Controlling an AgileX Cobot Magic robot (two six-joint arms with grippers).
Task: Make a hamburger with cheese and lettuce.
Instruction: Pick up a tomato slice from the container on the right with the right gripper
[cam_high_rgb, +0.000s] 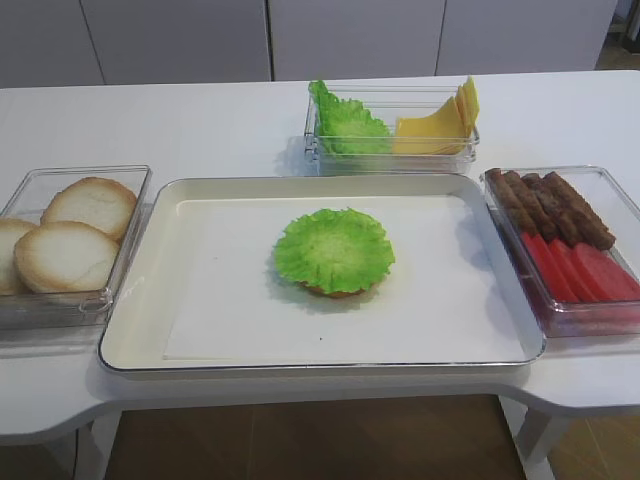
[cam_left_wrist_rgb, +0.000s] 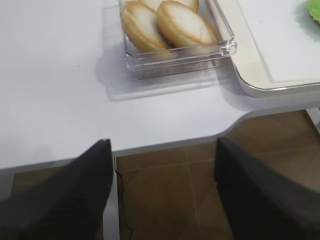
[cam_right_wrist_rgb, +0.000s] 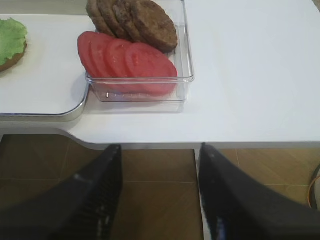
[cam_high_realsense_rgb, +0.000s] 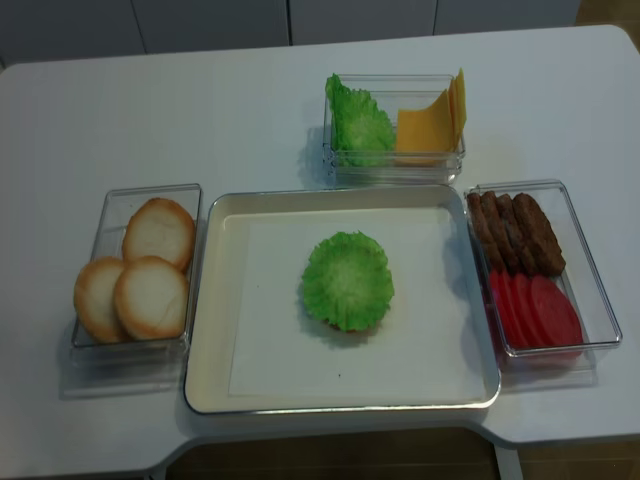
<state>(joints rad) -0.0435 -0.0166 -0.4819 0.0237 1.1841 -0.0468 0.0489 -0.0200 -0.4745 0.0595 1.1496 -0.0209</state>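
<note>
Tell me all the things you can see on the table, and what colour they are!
hamburger: one, brown bun under a green leaf, middle of the tray
tray: one, cream, table centre
lettuce: a stack, green, back box, left side
cheese: a few slices, yellow, back box, right side
bun halves: three, pale with browned rims, left box
meat patties: several, brown, right box, far end
tomato slices: four, red, right box, near end
table: one, white
left gripper: one, black, open, off the near edge
right gripper: one, black, open, off the near edge
</note>
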